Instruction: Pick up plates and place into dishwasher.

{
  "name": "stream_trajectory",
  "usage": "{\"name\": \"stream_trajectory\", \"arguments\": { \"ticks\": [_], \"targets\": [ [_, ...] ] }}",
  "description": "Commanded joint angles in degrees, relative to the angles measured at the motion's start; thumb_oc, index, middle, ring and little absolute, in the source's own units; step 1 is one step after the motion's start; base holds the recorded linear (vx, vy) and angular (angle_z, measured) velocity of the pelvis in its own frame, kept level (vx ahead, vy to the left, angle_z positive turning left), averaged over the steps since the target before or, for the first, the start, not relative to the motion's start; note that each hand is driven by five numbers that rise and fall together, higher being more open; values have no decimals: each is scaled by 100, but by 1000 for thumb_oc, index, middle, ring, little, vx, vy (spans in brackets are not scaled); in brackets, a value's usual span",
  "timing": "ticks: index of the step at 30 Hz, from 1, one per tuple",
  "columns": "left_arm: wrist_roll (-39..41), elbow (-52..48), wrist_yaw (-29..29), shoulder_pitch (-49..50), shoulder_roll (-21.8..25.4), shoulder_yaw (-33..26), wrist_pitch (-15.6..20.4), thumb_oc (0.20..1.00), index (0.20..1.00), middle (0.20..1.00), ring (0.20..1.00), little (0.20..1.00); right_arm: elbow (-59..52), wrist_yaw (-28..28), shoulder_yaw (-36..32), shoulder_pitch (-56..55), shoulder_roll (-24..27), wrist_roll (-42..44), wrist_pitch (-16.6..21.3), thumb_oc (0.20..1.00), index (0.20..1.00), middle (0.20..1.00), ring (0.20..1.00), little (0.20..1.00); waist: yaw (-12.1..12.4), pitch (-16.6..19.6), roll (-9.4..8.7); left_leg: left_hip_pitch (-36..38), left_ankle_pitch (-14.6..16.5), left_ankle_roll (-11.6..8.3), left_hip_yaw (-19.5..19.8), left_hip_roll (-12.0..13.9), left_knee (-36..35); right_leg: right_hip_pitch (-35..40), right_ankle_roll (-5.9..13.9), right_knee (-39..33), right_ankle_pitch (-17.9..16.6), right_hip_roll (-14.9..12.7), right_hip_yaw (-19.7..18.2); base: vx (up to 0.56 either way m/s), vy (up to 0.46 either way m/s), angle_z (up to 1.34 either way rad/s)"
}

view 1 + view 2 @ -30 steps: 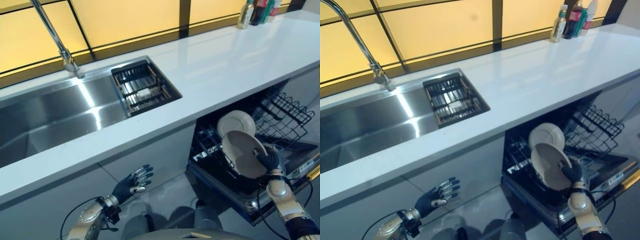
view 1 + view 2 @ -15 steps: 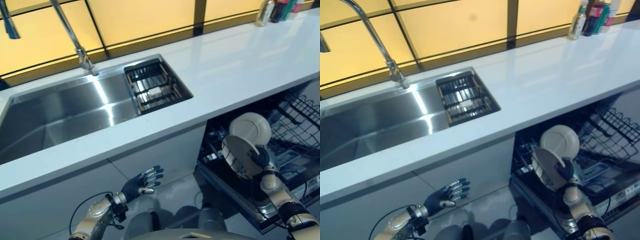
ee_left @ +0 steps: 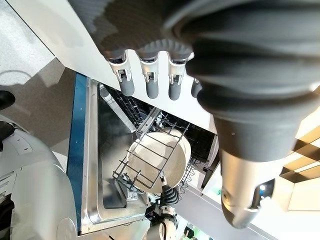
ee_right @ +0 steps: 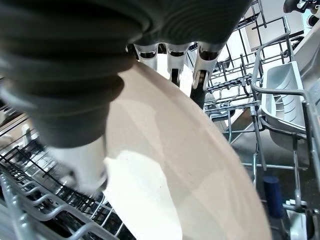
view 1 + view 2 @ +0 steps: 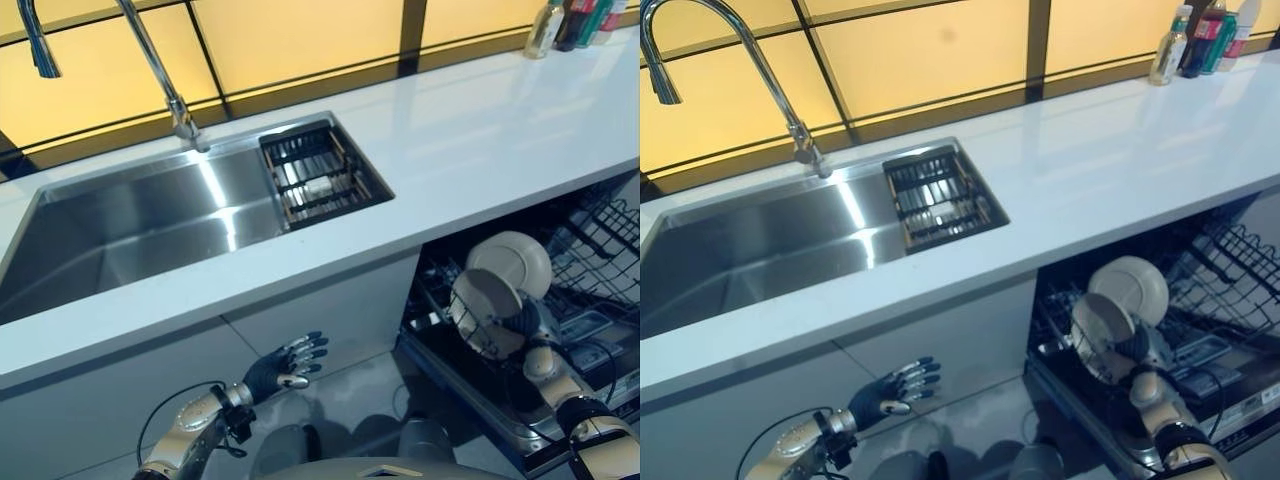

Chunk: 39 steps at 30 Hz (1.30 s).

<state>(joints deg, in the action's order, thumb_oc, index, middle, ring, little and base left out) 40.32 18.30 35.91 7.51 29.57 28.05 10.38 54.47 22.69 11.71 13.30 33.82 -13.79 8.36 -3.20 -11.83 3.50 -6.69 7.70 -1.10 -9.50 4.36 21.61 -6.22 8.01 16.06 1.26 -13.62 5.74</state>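
A cream plate (image 5: 480,305) stands on edge in the open dishwasher's lower rack (image 5: 440,300), just in front of a second cream plate (image 5: 515,262). My right hand (image 5: 522,322) is letting go of the front plate's rim. In the right wrist view its fingers (image 4: 172,62) curl over the plate's edge (image 4: 190,170) and the thumb (image 4: 82,160) is over its face. My left hand (image 5: 280,365) hangs open low in front of the cabinet, fingers spread. The left wrist view shows its straight fingers (image 3: 150,85), with the racked plates (image 3: 160,160) far beyond.
The dishwasher door lies open at lower right, with a wire upper rack (image 5: 610,240) pulled out behind the plates. A steel sink (image 5: 130,220) with a dark drain basket (image 5: 320,175) and a tall faucet (image 5: 160,70) is set in the white counter (image 5: 480,130). Bottles (image 5: 570,20) stand far right.
The camera has swung left. My right hand has lowered the plate down into the rack wires, closer to the standing plate. The left hand has stayed about where it was.
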Motion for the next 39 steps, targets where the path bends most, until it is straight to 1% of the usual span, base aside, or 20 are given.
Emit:
{"name": "stream_trajectory", "arguments": {
  "ticks": [1, 9, 14, 18, 20, 21, 24, 25, 26, 27, 29, 30, 32, 35, 37, 39],
  "targets": [
    [336, -592, 2, -48, 130, -54, 178, 1000, 1000, 1000, 1000, 1000, -381, 266, -268, 108, 284, 290, 228, 1000, 1000, 1000, 1000, 1000, 24, -24, -8, 323, 429, 168, -135, 122, -74, -174, 260, -7, -333, -99, -21, 0, 0, 0],
    [303, -580, -2, 23, 111, -239, 155, 1000, 1000, 1000, 1000, 1000, -934, 311, -725, -247, 355, 608, 247, 1000, 1000, 1000, 1000, 1000, -133, 40, -75, 459, 461, 195, -245, 107, -204, -182, 304, -58, -430, -87, -86, -9, -5, -3],
    [261, -534, 47, 39, 81, -270, 178, 1000, 1000, 1000, 1000, 1000, -1021, 347, -900, -303, 389, 740, 252, 1000, 1000, 1000, 1000, 1000, -168, 104, -95, 579, 448, 201, -275, 86, -338, -125, 314, -132, -444, -62, -103, -12, -9, -5],
    [207, -521, 73, 90, 24, -380, 189, 1000, 1000, 1000, 1000, 1000, -1436, 336, -1164, -459, 407, 1346, 285, 1000, 1000, 1000, 1000, 1000, -225, 156, -129, 682, 433, 194, -286, 77, -468, -70, 310, -188, -432, -24, -122, 0, 0, 0],
    [192, -475, 29, 118, -42, -467, 208, 1000, 1000, 1000, 1000, 1000, -1886, 372, -1408, -655, 285, 1876, 414, 1000, 1000, 1000, 1000, 1000, -288, 193, -159, 756, 418, 194, -300, 74, -584, -40, 308, -236, -431, 11, -140, -3, 3, -2],
    [155, -446, -21, 131, -105, -535, 190, 1000, 1000, 1000, 1000, 1000, -2139, 370, -1572, -772, 147, 2117, 497, 1000, 1000, 1000, 1000, 1000, -322, 214, -173, 799, 405, 198, -304, 68, -660, -21, 303, -264, -425, 39, -156, -4, 5, -3],
    [-23, -213, -263, 147, -289, -682, 194, 1000, 1000, 1000, 1000, 1000, -2554, 283, -2041, -1044, -330, 2910, 929, 1000, 1000, 1000, 1000, 1000, -378, 276, -224, 893, 397, 215, -299, 40, -799, 6, 297, -310, -413, 104, -188, -2, -13, -12],
    [-114, -88, -371, 144, -345, -723, 206, 1000, 1000, 1000, 1000, 1000, -2586, 268, -2159, -1072, -462, 3305, 1066, 1000, 1000, 1000, 1000, 1000, -379, 293, -244, 917, 406, 221, -285, 33, -820, 7, 293, -318, -396, 128, -196, 9, -33, -15],
    [-210, 54, -501, 139, -392, -751, 223, 1000, 1000, 1000, 1000, 1000, -2600, 210, -2257, -1093, -593, 3761, 1140, 1000, 1000, 1000, 1000, 1000, -376, 307, -265, 934, 415, 222, -265, 26, -830, 6, 291, -319, -384, 148, -203, 15, -51, -11],
    [-344, 205, -614, 127, -438, -780, 236, 1000, 1000, 1000, 1000, 1000, -2571, 198, -2355, -1100, -755, 3961, 1169, 1000, 1000, 1000, 1000, 1000, -360, 319, -292, 934, 432, 221, -235, 17, -819, 6, 288, -325, -383, 164, -207, 20, -61, -7],
    [-591, 327, -750, 111, -458, -789, 239, 1000, 1000, 1000, 1000, 1000, -2524, 332, -2384, -1077, -908, 3745, 1154, 1000, 1000, 1000, 1000, 1000, -315, 324, -328, 920, 452, 225, -184, 11, -791, 32, 278, -358, -345, 183, -193, 24, -71, -4],
    [-730, 370, -839, 158, -443, -737, 255, 1000, 1000, 1000, 1000, 1000, -2551, 565, -2257, -1053, -959, 3682, 1027, 1000, 1000, 1000, 1000, 1000, -250, 313, -352, 898, 434, 225, -131, 21, -768, 60, 263, -375, -293, 211, -179, 30, -69, -1],
    [-825, 387, -841, 226, -415, -757, 222, 1000, 1000, 1000, 1000, 1000, -2502, 689, -2199, -1017, -998, 3768, 916, 1000, 1000, 1000, 1000, 1000, -184, 293, -372, 865, 429, 225, -96, 40, -726, 86, 239, -407, -215, 253, -158, 37, -70, 4],
    [-942, 418, -853, 313, -358, -748, 185, 1000, 1000, 1000, 1000, 1000, -2250, 699, -2149, -918, -1049, 4066, 929, 1000, 1000, 1000, 1000, 1000, -105, 236, -393, 803, 438, 222, -48, 63, -635, 47, 235, -369, -194, 285, -147, 55, -61, 4],
    [-941, 443, -822, 365, -293, -752, 122, 1000, 1000, 1000, 1000, 1000, -1970, 803, -2114, -809, -1082, 4241, 986, 1000, 1000, 1000, 1000, 1000, -18, 166, -397, 728, 438, 217, -1, 91, -545, 25, 224, -320, -186, 297, -130, 42, -77, 9],
    [-944, 459, -763, 393, -213, -744, 104, 1000, 1000, 1000, 1000, 1000, -1694, 1055, -2103, -681, -1091, 4368, 1071, 1000, 1000, 1000, 1000, 1000, 78, 86, -381, 630, 419, 211, 42, 112, -466, 3, 217, -279, -188, 302, -97, 9, -72, 14]
  ]
}}
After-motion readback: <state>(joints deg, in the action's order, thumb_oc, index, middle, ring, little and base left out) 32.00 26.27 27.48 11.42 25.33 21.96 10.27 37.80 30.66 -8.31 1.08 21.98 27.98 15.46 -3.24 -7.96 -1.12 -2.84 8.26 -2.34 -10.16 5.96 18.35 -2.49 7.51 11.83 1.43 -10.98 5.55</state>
